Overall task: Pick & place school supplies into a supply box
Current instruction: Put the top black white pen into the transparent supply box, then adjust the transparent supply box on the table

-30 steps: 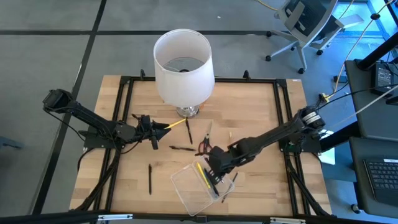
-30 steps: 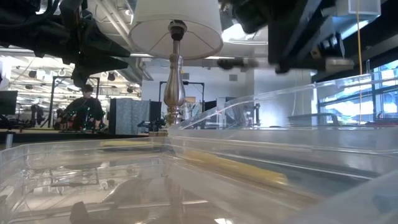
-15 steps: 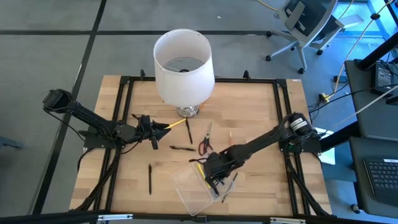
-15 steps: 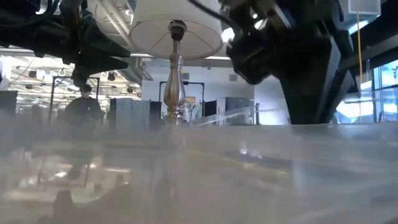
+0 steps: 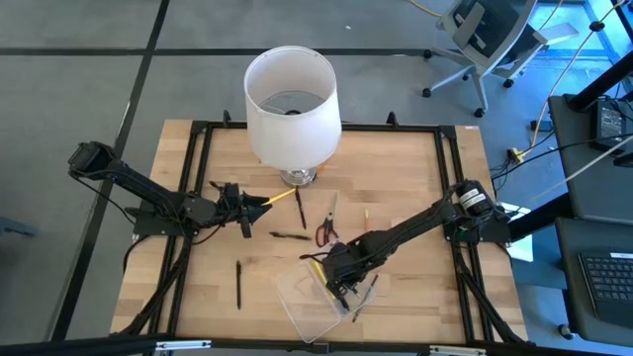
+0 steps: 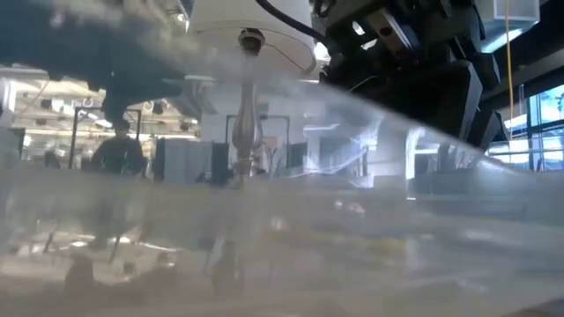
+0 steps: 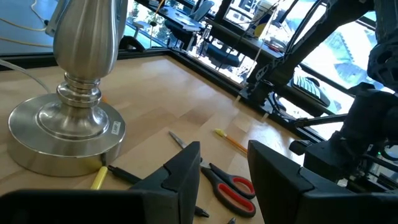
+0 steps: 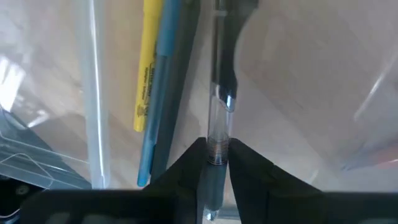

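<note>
- Right gripper [image 5: 339, 284] down over the near-right part of the table [image 5: 396, 178], at the edge of the supply box [image 5: 309, 302]; fingers [image 8: 249, 171] drawn close around a clear-barrelled pen [image 8: 219, 134], seen only in the right wrist view.
- Whether that pen is truly clamped or just lying between the fingertips: cannot tell, the gap looking about as wide as the barrel.
- Beside it in the same view, a yellow pen [image 8: 144, 68] and a blue pen [image 8: 163, 93] lying side by side, touching, along a clear wall of the box.
- From above, only a short yellow streak showing at the box's far corner, next to the gripper; the blue one lost under the arm.
- Low view almost wholly filled by smeared clear plastic (the box right up against the lens), with the lamp [image 6: 249, 97] stem and a dark arm behind.
- Left gripper [image 5: 244, 209] at the left-middle of the table, jaws standing apart and holding nothing, per the left wrist view.
- Left wrist view also giving the red-handled scissors [image 7: 233, 186] flat on the wood, a yellow pencil [image 7: 231, 141] beyond them, and the lamp's metal base close by.
- Overhead: scissors [image 5: 324, 232] mid-table, a dark pen [image 5: 238, 284] alone near the left front, well apart from the box.
</note>
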